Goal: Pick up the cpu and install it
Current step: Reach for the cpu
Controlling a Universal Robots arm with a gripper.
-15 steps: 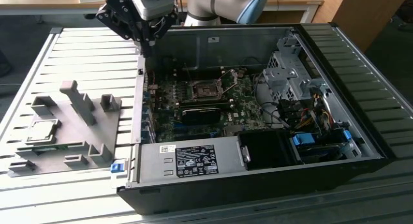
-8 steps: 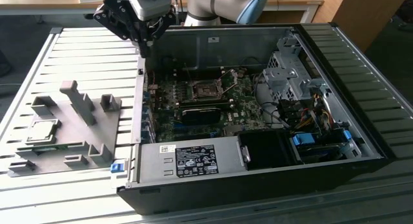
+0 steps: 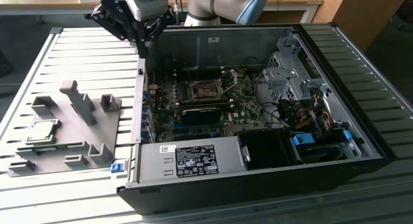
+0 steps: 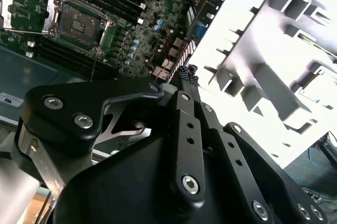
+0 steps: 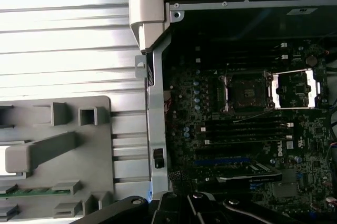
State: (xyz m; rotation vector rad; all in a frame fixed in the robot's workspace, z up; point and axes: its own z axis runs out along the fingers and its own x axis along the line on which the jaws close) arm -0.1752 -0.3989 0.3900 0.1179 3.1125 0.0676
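The cpu, a small silver square, lies flat on the grey fixture plate at the exterior view's left, outside the computer case. My gripper hangs above the case's left wall, well away from the cpu and higher up. In the second wrist view its two slim black fingers run together to a closed tip, my gripper shut with nothing in it. The motherboard's cpu socket stands open, its metal load plate flipped aside.
The open black case holds the motherboard, a power supply, a drive cage and cable bundles. Upright blocks rise from the fixture plate. Everything rests on a slatted metal table.
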